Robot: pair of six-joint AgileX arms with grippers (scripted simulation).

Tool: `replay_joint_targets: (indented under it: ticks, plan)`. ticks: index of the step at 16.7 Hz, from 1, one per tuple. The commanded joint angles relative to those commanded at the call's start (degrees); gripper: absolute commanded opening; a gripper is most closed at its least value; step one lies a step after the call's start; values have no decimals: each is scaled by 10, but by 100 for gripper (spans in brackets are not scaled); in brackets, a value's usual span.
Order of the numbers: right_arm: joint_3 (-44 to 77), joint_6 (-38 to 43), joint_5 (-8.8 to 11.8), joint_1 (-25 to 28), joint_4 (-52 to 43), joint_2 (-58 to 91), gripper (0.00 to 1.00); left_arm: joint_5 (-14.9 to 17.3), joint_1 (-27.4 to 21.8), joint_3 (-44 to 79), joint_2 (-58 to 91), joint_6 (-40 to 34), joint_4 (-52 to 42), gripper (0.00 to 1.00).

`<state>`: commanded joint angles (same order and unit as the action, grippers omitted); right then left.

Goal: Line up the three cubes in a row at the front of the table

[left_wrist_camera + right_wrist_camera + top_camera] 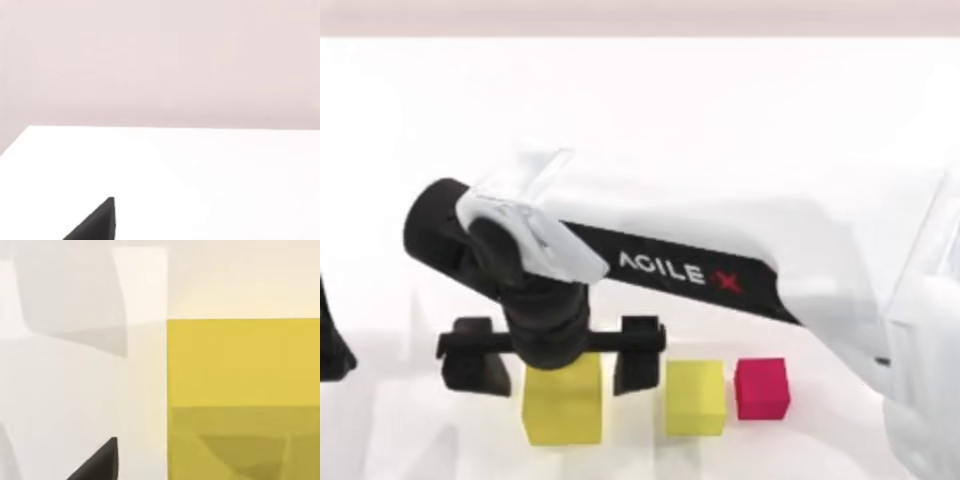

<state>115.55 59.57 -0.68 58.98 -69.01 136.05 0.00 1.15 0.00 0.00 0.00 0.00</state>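
Observation:
Three cubes stand side by side near the table's (pixel 650 130) front edge: the largest yellow cube (pixel 563 408) on the left, the medium yellow cube (pixel 695 398) in the middle, and the small magenta-red cube (pixel 762 388) on the right. My right arm reaches across from the right. Its gripper (pixel 555 362) is open over the largest cube, with one black finger on each side and a gap to each face. In the right wrist view that cube (pixel 242 390) fills one side beside a dark fingertip (pixel 102 460). My left gripper (pixel 332 345) stays parked at the left edge.
The right arm's white link (pixel 720 270) crosses the middle of the table above the cubes. The left wrist view holds only bare white table (pixel 200 175), a pale wall behind it and one dark fingertip (pixel 97 225).

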Motion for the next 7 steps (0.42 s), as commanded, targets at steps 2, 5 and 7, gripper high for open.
replay_joint_targets:
  ticks: [2,5,7]
  plan:
    - [38,-1,0,2,-46,-3,100,0,0,0,0,0,0,100]
    - [87,-1,0,3,-100,-10,100,0,0,0,0,0,0,100]
    - [94,-1,0,3,-107,-11,100,0,0,0,0,0,0,100]
